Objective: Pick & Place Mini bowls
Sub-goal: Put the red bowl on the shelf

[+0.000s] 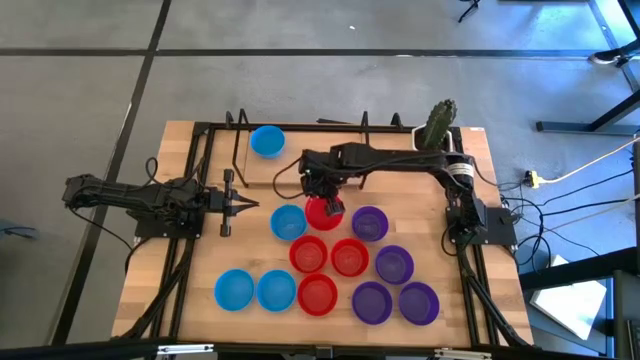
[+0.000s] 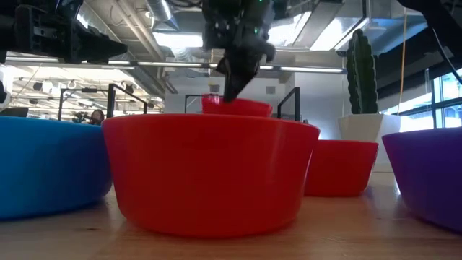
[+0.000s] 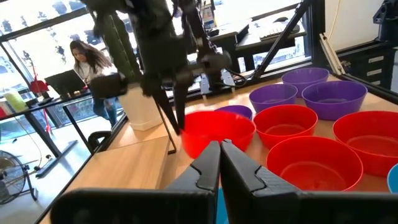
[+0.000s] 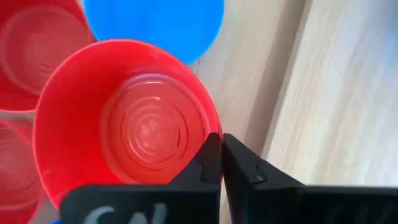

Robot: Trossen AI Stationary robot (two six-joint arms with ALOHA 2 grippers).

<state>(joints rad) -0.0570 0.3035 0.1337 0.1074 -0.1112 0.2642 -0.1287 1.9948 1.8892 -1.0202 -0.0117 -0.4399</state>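
Note:
In the high view my right gripper reaches to the table's middle and is shut on a red mini bowl. The other mini bowls stand on their bases: a blue one beside it, reds, blues, several purple ones, and one blue bowl near the far edge. My left gripper waits shut at the left, touching nothing; its closed fingertips show in the left wrist view. My right gripper pinches the red bowl's wall at the rim on its far side, one finger inside the bowl and one outside. The fingers come from above, pointing down. In the low view the bowl sits upright, raised above the table.
A white pot with a green cactus stands at the far right corner. A black frame runs along the far and left sides of the wooden table. Bare wood lies between the far blue bowl and the cluster. A person sits beyond the table.

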